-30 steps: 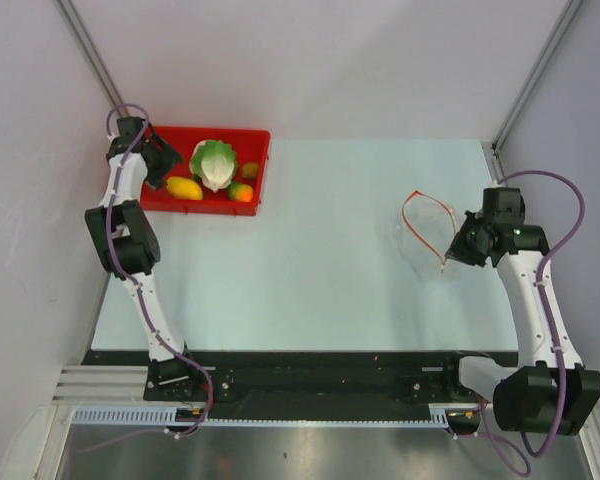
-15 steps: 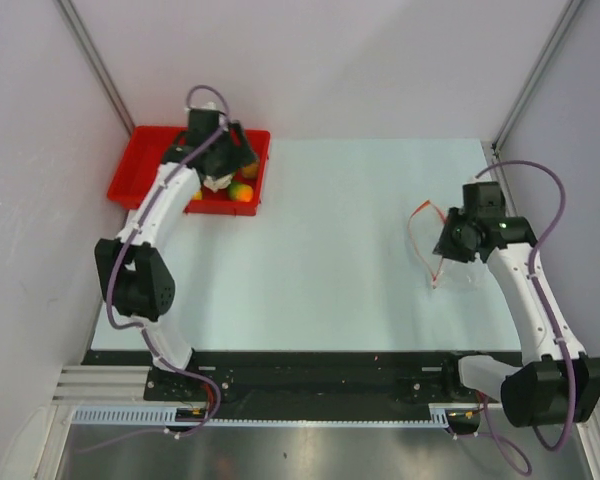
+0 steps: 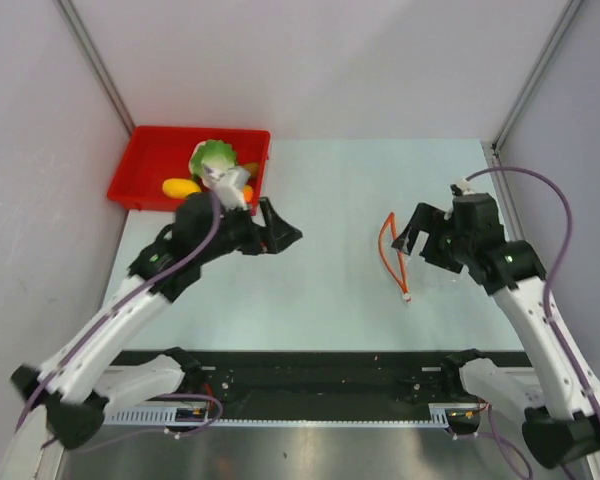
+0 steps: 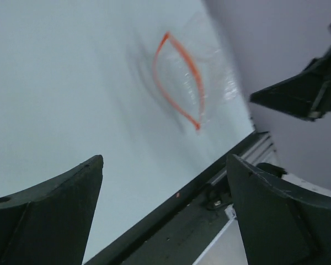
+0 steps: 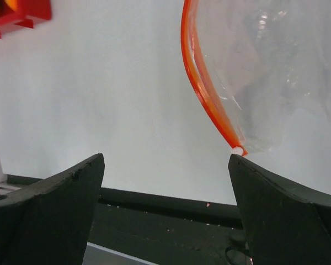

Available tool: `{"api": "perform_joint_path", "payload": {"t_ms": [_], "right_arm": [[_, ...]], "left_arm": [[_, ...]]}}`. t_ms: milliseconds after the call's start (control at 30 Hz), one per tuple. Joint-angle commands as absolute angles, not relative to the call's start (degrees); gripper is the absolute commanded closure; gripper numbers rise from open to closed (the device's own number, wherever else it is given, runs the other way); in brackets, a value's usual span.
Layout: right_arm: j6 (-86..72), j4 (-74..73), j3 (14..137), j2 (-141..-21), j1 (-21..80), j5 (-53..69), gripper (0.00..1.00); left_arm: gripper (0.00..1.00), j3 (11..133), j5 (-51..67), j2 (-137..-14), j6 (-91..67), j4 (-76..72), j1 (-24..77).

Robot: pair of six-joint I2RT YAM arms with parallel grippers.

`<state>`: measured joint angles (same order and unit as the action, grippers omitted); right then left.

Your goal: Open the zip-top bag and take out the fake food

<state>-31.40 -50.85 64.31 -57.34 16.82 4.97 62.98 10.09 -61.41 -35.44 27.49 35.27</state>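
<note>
Both left gripper (image 4: pixel 164 163) and right gripper (image 5: pixel 165 163) gape; zip-top bag (image 5: pixel 276 66) seemingly unzipped.

The left pincer (image 4: pixel 164 160) and the right pincer (image 5: pixel 165 159) are both black. The left arm (image 3: pixel 110 328) and right arm (image 3: pixel 537 320) are white with black joints. Just ahead of the right pincer, the zip-top bag (image 5: pixel 276 72) is clear, glinting plastic edged by a red-orange zip strip (image 5: pixel 201 94) with a small white tip. The desk (image 3: pixel 330 190) beneath is pale blue-green. Behind the left pincer the tray (image 3: pixel 145 165) is plain red. In it the lettuce (image 3: pixel 212 157) is green and white, beside a yellow piece (image 3: pixel 180 186) and an orange-red fruit (image 3: pixel 246 193).
</note>
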Motion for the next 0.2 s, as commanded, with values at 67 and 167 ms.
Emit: {"api": "perform_joint_path", "payload": {"t_ms": [67, 167], "right_arm": [[-35.43, -62.13, 65.66, -41.24, 19.6, -0.62, 0.0], [-34.28, -61.62, 65.91, -36.41, 19.6, 1.3, 0.0]], "left_arm": [[0.01, 53.64, 9.06, -37.74, -43.76, 23.47, 36.04], [0.01, 50.03, 7.91, -27.62, -47.8, 21.99, 36.04]]}}
